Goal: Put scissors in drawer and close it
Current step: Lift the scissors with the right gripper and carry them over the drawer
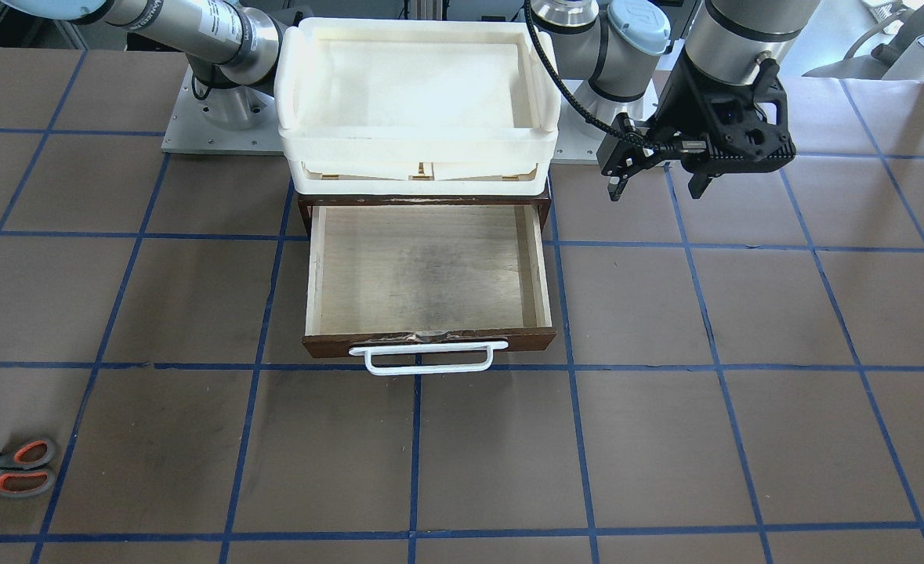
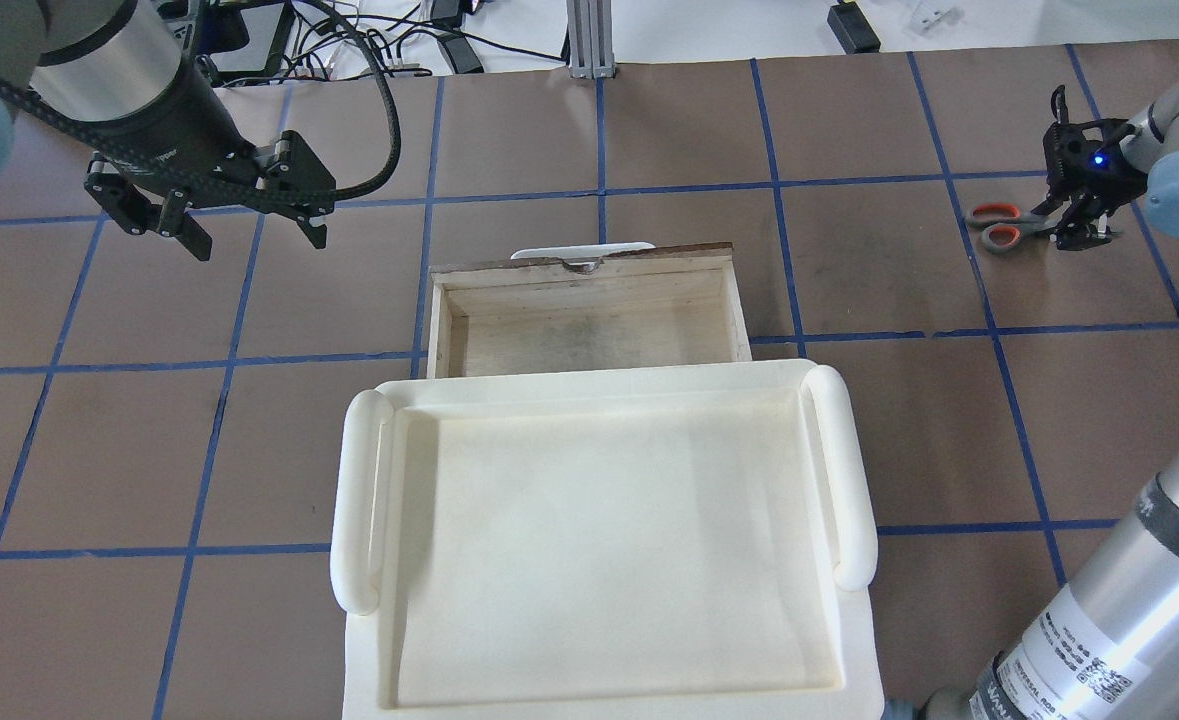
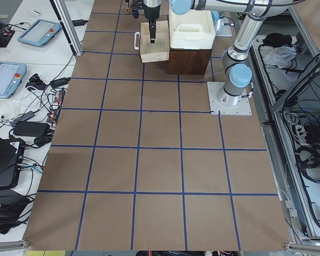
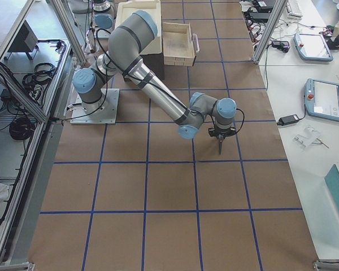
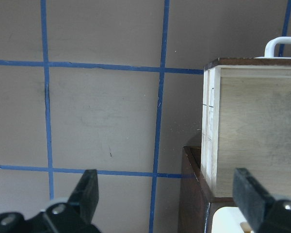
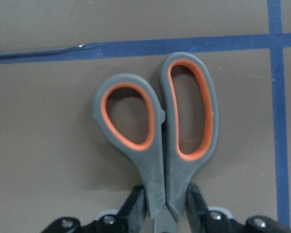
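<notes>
The scissors [image 6: 160, 145], dark grey with orange-lined loops, lie flat on the table at its far right in the overhead view [image 2: 1001, 225], loops pointing toward the table's middle. My right gripper [image 2: 1079, 218] is down at them, and its fingers [image 6: 136, 208] press on both sides of the neck below the loops; the blades are hidden. The scissors also show in the front view [image 1: 19, 468]. The wooden drawer [image 1: 317, 266] is pulled open and empty, white bar handle [image 1: 429, 359] in front. My left gripper [image 1: 657, 184] is open, hovering to the drawer's side [image 5: 167, 199].
White plastic trays [image 1: 418, 141] are stacked on the dark cabinet behind the drawer and fill the near middle of the overhead view [image 2: 349, 500]. The brown table has a blue tape grid. The right arm [image 4: 158, 96] stretches across the table.
</notes>
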`<state>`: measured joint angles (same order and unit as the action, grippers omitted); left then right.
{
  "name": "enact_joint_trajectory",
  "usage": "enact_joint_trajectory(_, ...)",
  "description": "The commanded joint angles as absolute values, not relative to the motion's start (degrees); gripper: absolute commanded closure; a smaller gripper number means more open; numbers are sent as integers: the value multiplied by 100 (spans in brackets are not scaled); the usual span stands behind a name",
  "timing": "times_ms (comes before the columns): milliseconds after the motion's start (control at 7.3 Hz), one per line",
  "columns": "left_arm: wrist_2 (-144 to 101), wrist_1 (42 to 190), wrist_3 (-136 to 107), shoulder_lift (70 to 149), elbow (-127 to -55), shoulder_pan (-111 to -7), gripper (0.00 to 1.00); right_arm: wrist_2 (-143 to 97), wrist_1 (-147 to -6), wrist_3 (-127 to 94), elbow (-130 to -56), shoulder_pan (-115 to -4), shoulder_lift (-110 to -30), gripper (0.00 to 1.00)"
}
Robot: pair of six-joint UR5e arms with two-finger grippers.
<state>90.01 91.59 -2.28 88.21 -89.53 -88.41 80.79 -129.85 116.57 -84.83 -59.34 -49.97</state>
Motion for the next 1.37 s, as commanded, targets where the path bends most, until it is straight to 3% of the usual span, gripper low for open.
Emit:
enact_joint_trajectory(0, 8991, 9158, -229, 8807, -9026, -8842, 0, 8077, -12990, 11628, -8490, -5933, -5027, 90)
enact_joint_trajectory(548, 8921, 9114, -220, 8789, -9035, -8833, 0, 8007, -12798, 11619, -8481, -5968, -5544, 93)
enact_joint_trajectory(1233, 8930, 9071, -220, 8789, -9105, -8824, 0, 8103, -10182, 11287, -8674, -6879, -7660, 93)
